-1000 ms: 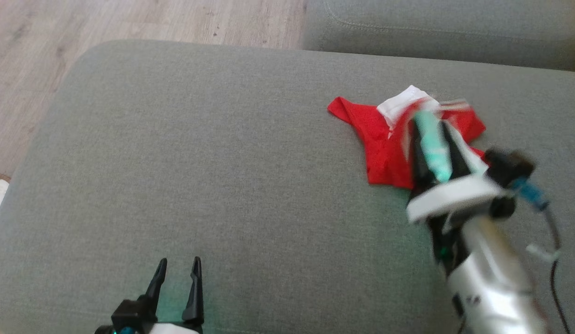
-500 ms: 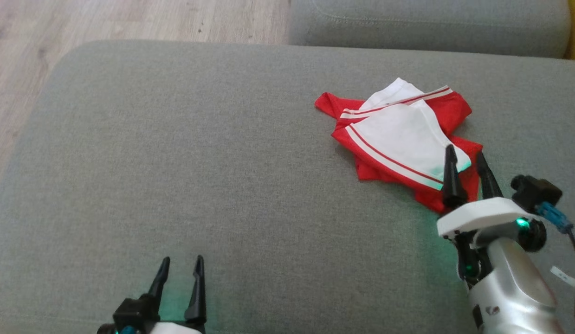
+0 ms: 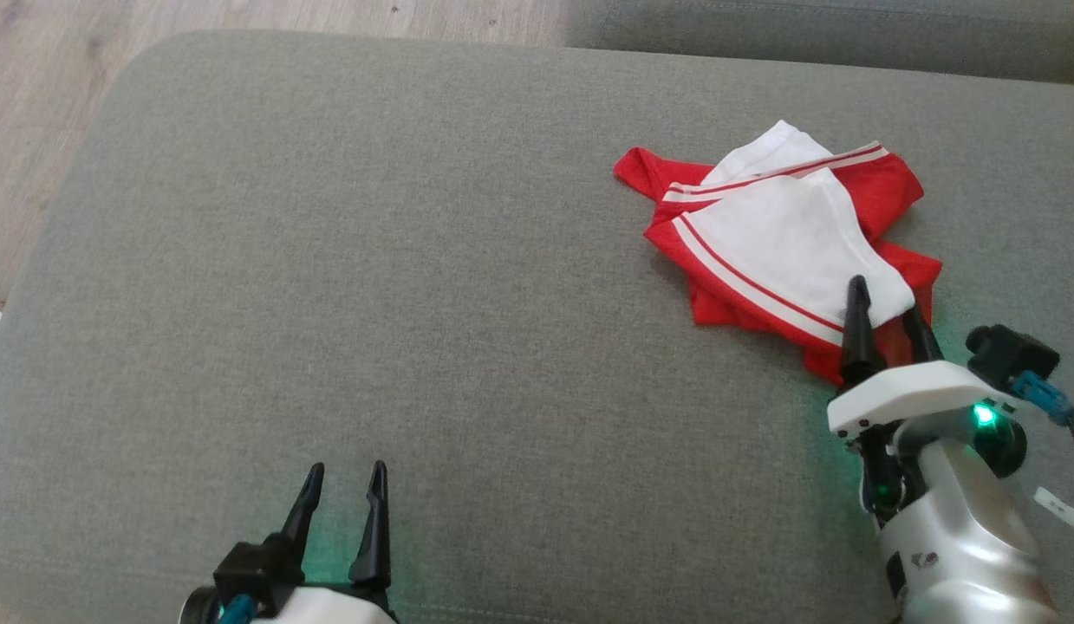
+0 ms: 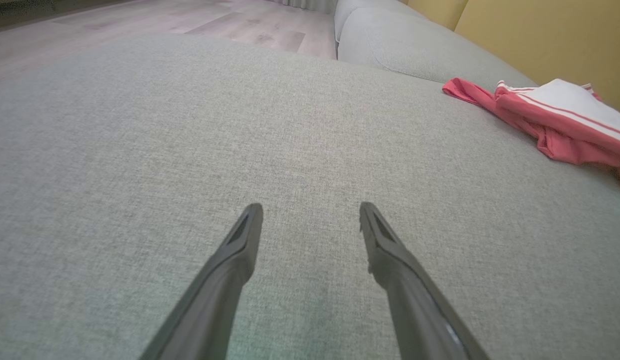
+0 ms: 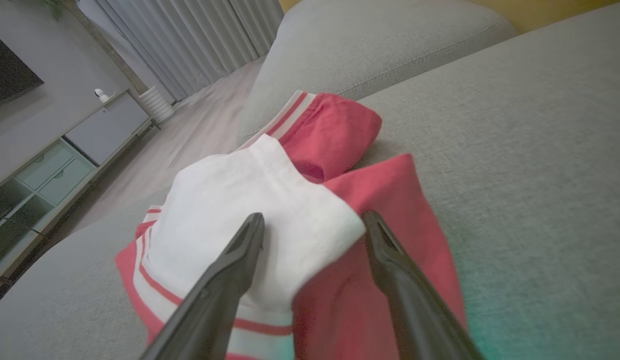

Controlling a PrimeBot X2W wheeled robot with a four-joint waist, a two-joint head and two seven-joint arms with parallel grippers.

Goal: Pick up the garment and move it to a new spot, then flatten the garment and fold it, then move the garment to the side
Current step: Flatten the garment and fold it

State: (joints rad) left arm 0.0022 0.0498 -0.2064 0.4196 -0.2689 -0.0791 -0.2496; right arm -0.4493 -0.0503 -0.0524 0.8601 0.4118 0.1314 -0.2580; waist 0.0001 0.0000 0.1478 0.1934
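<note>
left arm: we hold our left gripper (image 3: 346,475) low, both fingers parted and pointing forward | right arm: our right gripper (image 3: 883,303) is further forward, fingers parted too; its silver forearm (image 3: 961,537) slants up from the lower right

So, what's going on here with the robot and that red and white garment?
The robot's right gripper is open, its two fingers straddling the near corner of a crumpled red and white garment on the grey cushion. Nothing is gripped yet. The left gripper is open, apart from the garment, over bare cushion.
</note>
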